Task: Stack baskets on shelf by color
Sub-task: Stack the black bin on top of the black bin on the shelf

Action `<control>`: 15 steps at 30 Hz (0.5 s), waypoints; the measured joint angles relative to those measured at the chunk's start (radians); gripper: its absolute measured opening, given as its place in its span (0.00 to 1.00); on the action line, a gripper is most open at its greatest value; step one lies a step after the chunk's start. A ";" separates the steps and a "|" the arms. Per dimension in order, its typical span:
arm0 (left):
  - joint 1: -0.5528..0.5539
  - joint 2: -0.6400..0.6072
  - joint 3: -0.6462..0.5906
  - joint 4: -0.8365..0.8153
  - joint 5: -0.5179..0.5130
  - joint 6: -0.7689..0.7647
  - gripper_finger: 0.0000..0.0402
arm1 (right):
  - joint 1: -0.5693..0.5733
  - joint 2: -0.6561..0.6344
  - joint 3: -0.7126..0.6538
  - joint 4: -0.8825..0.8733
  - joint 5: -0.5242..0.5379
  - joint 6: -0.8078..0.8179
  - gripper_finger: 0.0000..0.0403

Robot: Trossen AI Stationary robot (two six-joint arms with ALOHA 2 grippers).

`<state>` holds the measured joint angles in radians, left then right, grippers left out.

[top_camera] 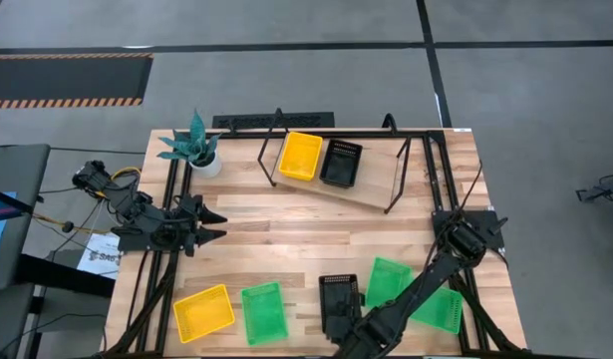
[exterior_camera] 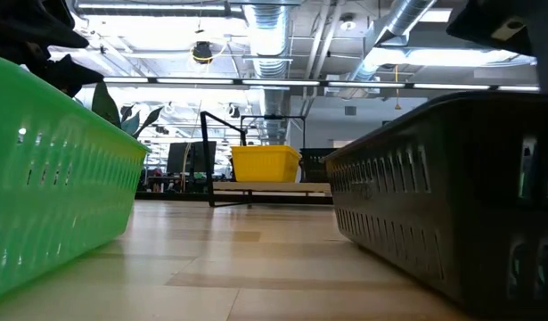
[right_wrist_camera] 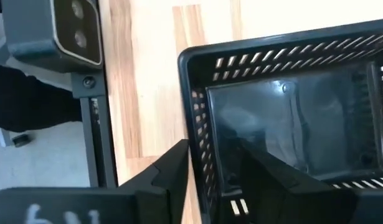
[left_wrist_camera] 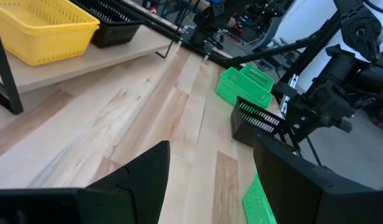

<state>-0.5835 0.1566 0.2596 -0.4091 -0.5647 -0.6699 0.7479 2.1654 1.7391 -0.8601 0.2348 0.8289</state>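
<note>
The shelf [top_camera: 371, 191] stands at the table's far side and carries one yellow basket [top_camera: 301, 156] and one black basket [top_camera: 341, 162] side by side. Along the near edge lie a yellow basket [top_camera: 203, 312], a green basket [top_camera: 264, 312], a black basket [top_camera: 338, 294] and two more green baskets [top_camera: 388, 281] [top_camera: 438, 309]. My right gripper [right_wrist_camera: 210, 177] is open at the near black basket [right_wrist_camera: 303, 118], one finger outside its near end wall and one inside. My left gripper [top_camera: 218, 224] waits open over the table's left side. My right gripper straddles the black basket's near end wall [right_wrist_camera: 200, 143], coming from the near side and slanting down. The outer finger [right_wrist_camera: 172, 171] lies close against the wall, the inner finger [right_wrist_camera: 266, 177] stands off it. I cannot tell whether either touches. The basket rests flat on the table.
A potted plant [top_camera: 196, 148] stands at the far left corner beside the shelf. The low camera [right_wrist_camera: 54, 31] sits at the near edge by the right gripper. The middle of the table [top_camera: 306, 239] between shelf and near baskets is bare wood.
</note>
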 joint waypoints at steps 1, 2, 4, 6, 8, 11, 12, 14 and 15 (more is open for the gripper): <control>0.000 0.000 0.000 0.000 0.003 -0.001 0.55 | 0.000 0.000 -0.005 0.005 0.000 -0.002 0.35; 0.000 0.000 0.000 0.000 0.005 -0.005 0.55 | 0.000 0.000 -0.011 0.006 0.000 -0.001 0.33; 0.000 0.000 0.000 0.000 0.012 -0.014 0.55 | -0.001 0.001 -0.019 0.003 -0.002 0.003 0.28; 0.000 0.000 0.000 0.000 0.025 -0.024 0.55 | -0.008 0.001 -0.023 0.002 -0.002 0.026 0.22; 0.000 0.000 0.000 0.000 0.034 -0.026 0.55 | -0.018 0.001 -0.023 0.002 -0.001 0.031 0.14; 0.000 0.000 0.000 0.000 0.035 -0.026 0.55 | -0.033 0.000 -0.023 0.008 -0.001 0.015 0.04; 0.000 0.000 0.000 0.000 0.035 -0.026 0.55 | -0.040 0.000 -0.023 0.010 0.000 0.011 0.04; 0.000 0.000 0.000 0.001 0.035 -0.026 0.55 | -0.052 -0.003 -0.023 0.011 0.001 0.005 0.04; 0.000 0.000 0.000 0.001 0.035 -0.027 0.55 | -0.059 -0.005 -0.024 0.011 0.001 -0.006 0.04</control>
<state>-0.5835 0.1566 0.2596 -0.4080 -0.5301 -0.6964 0.6885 2.1601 1.7153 -0.8494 0.2356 0.8232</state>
